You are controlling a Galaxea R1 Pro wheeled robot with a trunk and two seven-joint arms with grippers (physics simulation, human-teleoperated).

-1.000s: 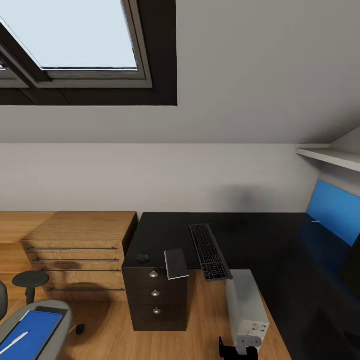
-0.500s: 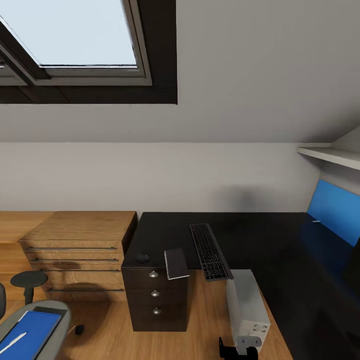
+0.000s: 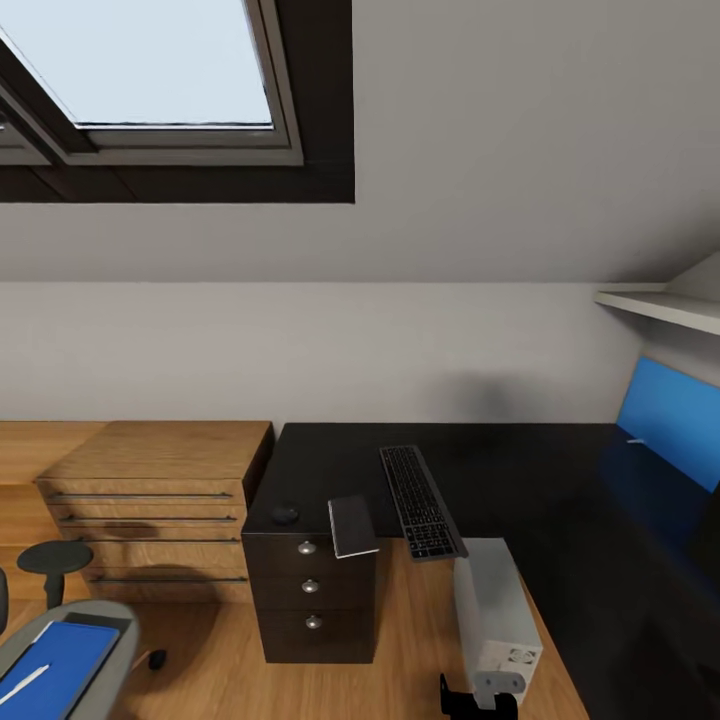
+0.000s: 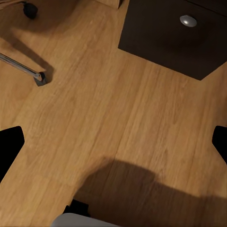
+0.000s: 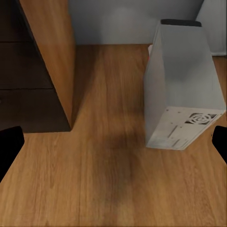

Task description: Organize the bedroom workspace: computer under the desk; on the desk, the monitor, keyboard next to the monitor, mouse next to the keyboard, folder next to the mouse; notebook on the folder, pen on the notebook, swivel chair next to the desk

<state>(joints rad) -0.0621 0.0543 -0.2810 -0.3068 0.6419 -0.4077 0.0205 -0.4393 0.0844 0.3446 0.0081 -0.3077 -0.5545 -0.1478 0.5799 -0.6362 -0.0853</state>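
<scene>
The black desk point(image 3: 520, 470) carries the black keyboard point(image 3: 418, 500). The dark grey notebook point(image 3: 352, 526) overhangs its front edge, and the small dark mouse point(image 3: 286, 515) lies to the left. The light grey computer point(image 3: 495, 610) stands on the floor under the desk, also shown in the right wrist view as computer point(image 5: 182, 85). At the lower left, the grey swivel chair point(image 3: 115, 625) holds the blue folder point(image 3: 55, 665) with the whitish pen point(image 3: 25, 683) on it. The monitor is out of view. My left gripper point(image 4: 113, 144) and right gripper point(image 5: 113, 146) are open over bare floor.
A wooden dresser point(image 3: 160, 490) and the swivel chair's round black armrest are left of the desk. The black drawers point(image 3: 312, 590) have silver knobs, one being knob point(image 4: 188, 20). A chrome chair leg point(image 4: 21, 68) crosses the floor. A blue panel point(image 3: 670, 415) lines the right wall.
The whole head view has drifted slightly, so the chair sits a little further toward the left edge. Nothing on the desk or floor has moved.
</scene>
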